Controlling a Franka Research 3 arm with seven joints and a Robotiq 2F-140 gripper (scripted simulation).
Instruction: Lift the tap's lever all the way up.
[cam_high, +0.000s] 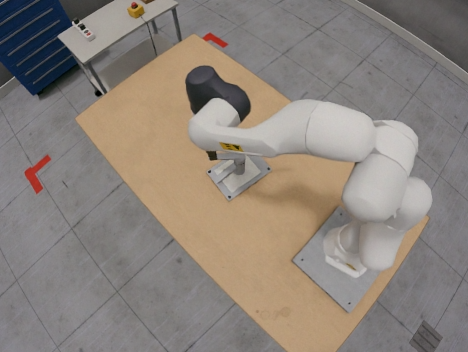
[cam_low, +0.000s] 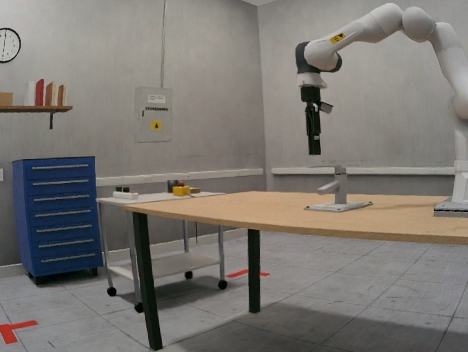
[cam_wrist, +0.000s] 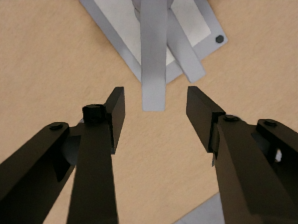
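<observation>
The grey tap (cam_high: 240, 166) (cam_low: 340, 184) stands on a square metal base plate (cam_high: 218, 180) (cam_low: 348, 209) in the middle of the wooden table (cam_high: 150, 125) (cam_low: 250, 205) (cam_wrist: 50, 60). Its lever (cam_low: 327, 188) (cam_wrist: 152, 65) lies level on top. In the wrist view it is a long grey bar whose free end lies between my fingertips, well below them. My gripper (cam_low: 314, 149) (cam_wrist: 155, 100) points straight down above the lever's end. It is partly open with nothing between the fingers. In the top view the arm hides the fingers.
The robot's own base plate (cam_high: 320, 275) (cam_low: 450, 209) is bolted at the table's near right end. A small trolley with a yellow button box (cam_high: 134, 10) (cam_low: 181, 190) and a blue drawer cabinet (cam_high: 30, 35) (cam_low: 57, 215) stand beyond the table.
</observation>
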